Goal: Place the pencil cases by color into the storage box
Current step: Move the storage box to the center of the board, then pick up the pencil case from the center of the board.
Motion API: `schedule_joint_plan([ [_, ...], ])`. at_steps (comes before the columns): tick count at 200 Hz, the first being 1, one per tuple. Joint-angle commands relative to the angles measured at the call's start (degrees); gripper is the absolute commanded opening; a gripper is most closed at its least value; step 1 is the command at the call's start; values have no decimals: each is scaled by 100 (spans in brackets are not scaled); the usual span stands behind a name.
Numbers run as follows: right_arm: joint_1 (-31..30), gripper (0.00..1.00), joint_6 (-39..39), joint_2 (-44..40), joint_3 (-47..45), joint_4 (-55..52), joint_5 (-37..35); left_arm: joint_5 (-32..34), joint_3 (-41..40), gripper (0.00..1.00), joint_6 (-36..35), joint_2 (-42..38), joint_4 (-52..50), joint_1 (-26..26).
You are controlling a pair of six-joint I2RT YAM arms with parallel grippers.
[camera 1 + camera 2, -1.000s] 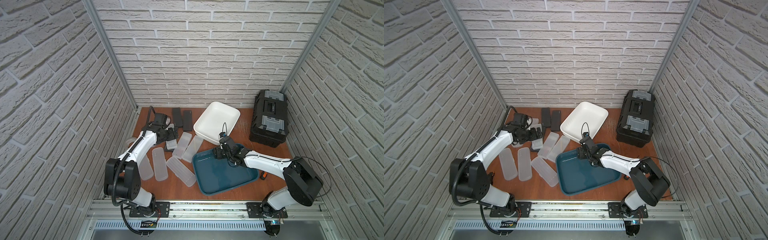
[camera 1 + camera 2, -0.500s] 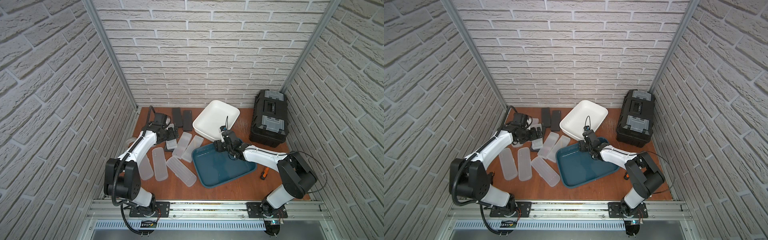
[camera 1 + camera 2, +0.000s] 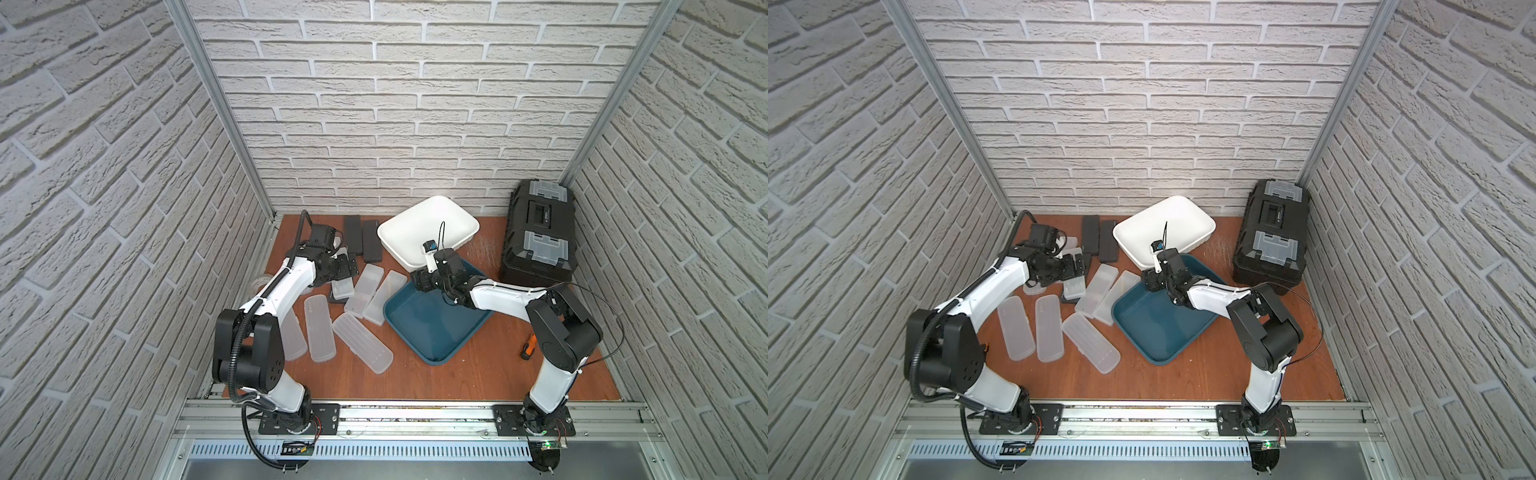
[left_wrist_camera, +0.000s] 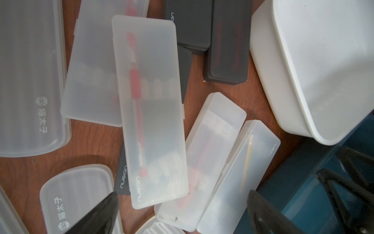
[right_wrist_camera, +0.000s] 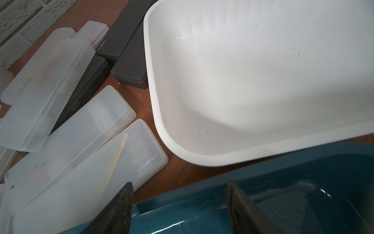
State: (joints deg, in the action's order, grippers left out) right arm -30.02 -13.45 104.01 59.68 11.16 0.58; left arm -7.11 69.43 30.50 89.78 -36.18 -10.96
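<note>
Frosted plastic cases [image 4: 149,109] are strewn on the wooden table [image 3: 415,374], several overlapped; black cases [image 3: 353,235] are set near the back wall, and one black case [image 4: 121,178] is partly buried under the topmost frosted one; nothing is placed yet in the white bin [image 5: 155,119] or the teal tray [image 3: 436,328]; the left gripper [image 4: 182,192] is held spread wide above the pile, nothing between its jaws; the right gripper [image 5: 179,183] is set astride the tray's corner rim, and it is not clamped; the bin's edge is seen overhanging the tray, so the bin could be tipped or shoved if the tray is pulled; two cases could be caught at once by jaws that wide, or the buried black case dragged along and sorted wrongly; smooth lids are likely to be slipped on.
</note>
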Motion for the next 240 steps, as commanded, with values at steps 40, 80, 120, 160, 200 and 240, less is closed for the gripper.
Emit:
schedule_joint_plan([
  [40, 14, 72, 4, -1328, -226, -65, 441, 397, 458, 95, -431, 251, -692, -82],
  [80, 2, 71, -230, -2678, -415, -1018, 414, 1108, 667, 84, -527, 481, -1083, -82],
  [120, -108, 70, -505, -3649, -537, -1965, -52, 1269, 899, 85, -478, 901, -1083, -147],
  [160, -283, 70, -465, -4209, -683, -2478, -336, 1251, 1103, 98, -298, 1344, -929, -305],
  [200, -412, 70, -583, -4560, -958, -2496, -295, 1542, 1482, 92, -42, 1931, -1097, -337],
  [240, -537, 70, -572, -4747, -1064, -2549, -304, 1656, 1639, 78, 275, 2329, -1094, -349],
])
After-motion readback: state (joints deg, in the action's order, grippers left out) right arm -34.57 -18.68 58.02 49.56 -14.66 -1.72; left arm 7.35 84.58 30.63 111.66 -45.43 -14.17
